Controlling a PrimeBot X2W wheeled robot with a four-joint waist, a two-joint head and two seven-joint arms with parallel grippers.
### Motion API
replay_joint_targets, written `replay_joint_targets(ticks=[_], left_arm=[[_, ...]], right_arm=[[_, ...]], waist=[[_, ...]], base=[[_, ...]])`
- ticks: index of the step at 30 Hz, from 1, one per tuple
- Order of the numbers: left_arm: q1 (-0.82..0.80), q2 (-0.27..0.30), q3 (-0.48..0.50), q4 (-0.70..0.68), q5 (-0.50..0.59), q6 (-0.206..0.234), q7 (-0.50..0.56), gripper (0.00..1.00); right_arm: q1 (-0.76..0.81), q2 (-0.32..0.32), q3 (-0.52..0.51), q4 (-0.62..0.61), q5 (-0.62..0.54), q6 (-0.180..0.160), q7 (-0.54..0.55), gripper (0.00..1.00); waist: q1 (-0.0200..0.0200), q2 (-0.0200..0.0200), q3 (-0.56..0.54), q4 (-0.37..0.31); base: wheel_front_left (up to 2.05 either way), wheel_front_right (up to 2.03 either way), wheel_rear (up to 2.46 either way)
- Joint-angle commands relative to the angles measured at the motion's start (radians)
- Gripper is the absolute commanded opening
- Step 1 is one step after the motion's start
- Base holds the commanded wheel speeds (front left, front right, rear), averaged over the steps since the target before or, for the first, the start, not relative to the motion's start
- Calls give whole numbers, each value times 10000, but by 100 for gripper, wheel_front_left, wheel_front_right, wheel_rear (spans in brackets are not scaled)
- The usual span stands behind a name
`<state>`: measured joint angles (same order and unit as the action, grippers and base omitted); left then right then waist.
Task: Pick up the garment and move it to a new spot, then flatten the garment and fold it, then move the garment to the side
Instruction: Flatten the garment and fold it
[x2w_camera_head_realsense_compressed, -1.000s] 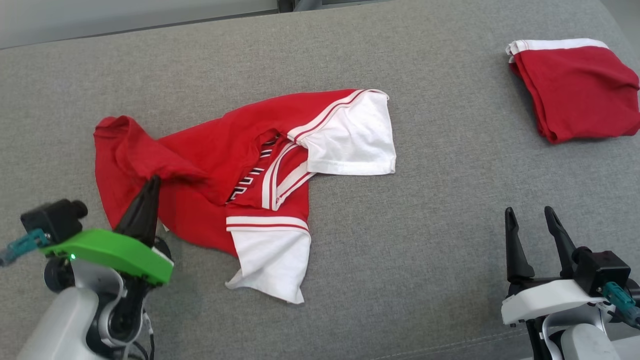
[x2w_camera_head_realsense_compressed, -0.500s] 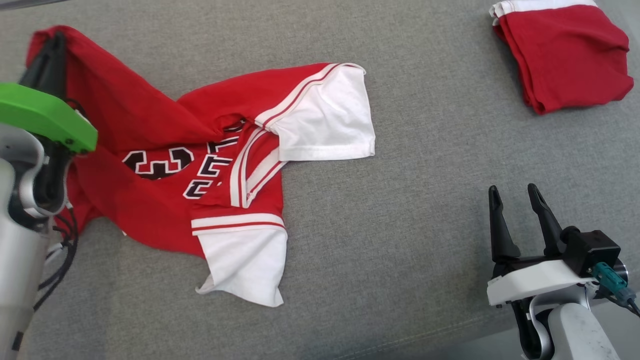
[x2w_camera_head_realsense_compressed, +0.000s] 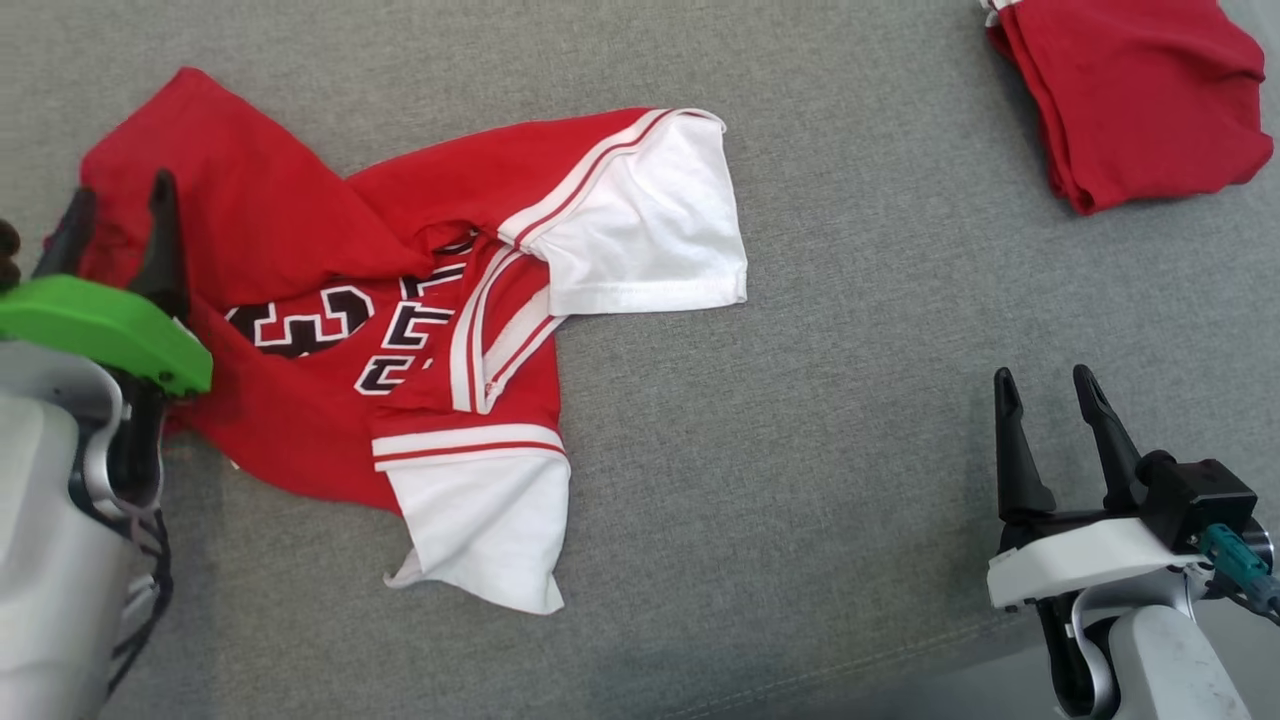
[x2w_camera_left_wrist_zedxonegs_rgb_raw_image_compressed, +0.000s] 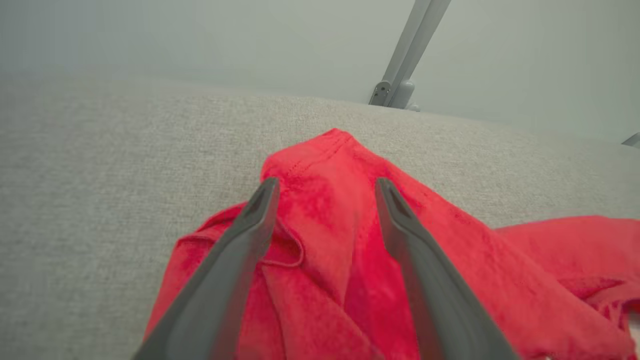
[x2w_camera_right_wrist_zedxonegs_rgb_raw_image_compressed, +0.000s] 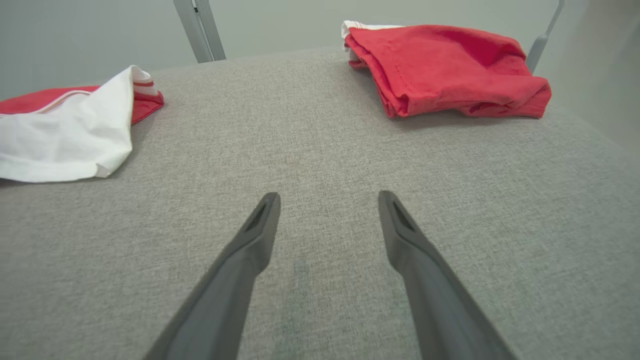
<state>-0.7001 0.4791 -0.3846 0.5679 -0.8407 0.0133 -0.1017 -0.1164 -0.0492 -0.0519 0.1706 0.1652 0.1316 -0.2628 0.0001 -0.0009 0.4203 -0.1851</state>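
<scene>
The garment (x2w_camera_head_realsense_compressed: 400, 300) is lying crumpled on the left half of the grey cushion (x2w_camera_head_realsense_compressed: 850, 420), its red body bunching up and its black-and-white lettering and number peeking out between the folds. Its upper white sleeve (x2w_camera_head_realsense_compressed: 650, 230) is fanning out toward the middle of the cushion, and its lower white sleeve (x2w_camera_head_realsense_compressed: 480, 530) is pointing down toward the near edge. Over on the left, the left gripper (x2w_camera_head_realsense_compressed: 122, 190) is hovering above the garment's far left corner with its two dark fingers standing wide apart. In the left wrist view a raised ridge of red cloth (x2w_camera_left_wrist_zedxonegs_rgb_raw_image_compressed: 325, 240) is sitting in the gap between them, and neither finger is pinching it, so nothing is being held there. Down at the lower right, the right gripper (x2w_camera_head_realsense_compressed: 1044, 375) is waiting well apart from the garment, fingers spread just as wide, pointing up the view over bare grey fabric and gripping nothing. Up in the far right corner, a folded red piece (x2w_camera_head_realsense_compressed: 1140, 100) with a white edge is resting on the cushion, well clear of both grippers and of the garment. A grey metal post (x2w_camera_left_wrist_zedxonegs_rgb_raw_image_compressed: 410, 50) is rising behind the cushion against the pale wall.
</scene>
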Motion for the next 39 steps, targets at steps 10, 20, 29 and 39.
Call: replay_joint_targets(ticks=[10,20,29,39], left_arm=[[3238,-56,77,-1675,-725,644,-72,100],[3300,-443,-201,-1617,-1085,662,607,100],[3089,-594,-279,-970,-1286,11,575,0],[4719,292,-139,-2606,-1357,-43,378,0]], right_arm=[[353,-26,-203,54,-329,-19,-29,100],[190,-27,-110,114,-507,-19,-29,100],[488,-27,-182,164,-450,-19,-29,100],[786,-27,-395,186,-500,-19,-29,100]], waist=[[-1,9,-967,1118],[-1,9,-1021,1393],[-1,9,-1219,1448],[-1,9,-1659,1842]], base=[[0,0,0],[0,0,0],[0,0,0],[0,0,0]])
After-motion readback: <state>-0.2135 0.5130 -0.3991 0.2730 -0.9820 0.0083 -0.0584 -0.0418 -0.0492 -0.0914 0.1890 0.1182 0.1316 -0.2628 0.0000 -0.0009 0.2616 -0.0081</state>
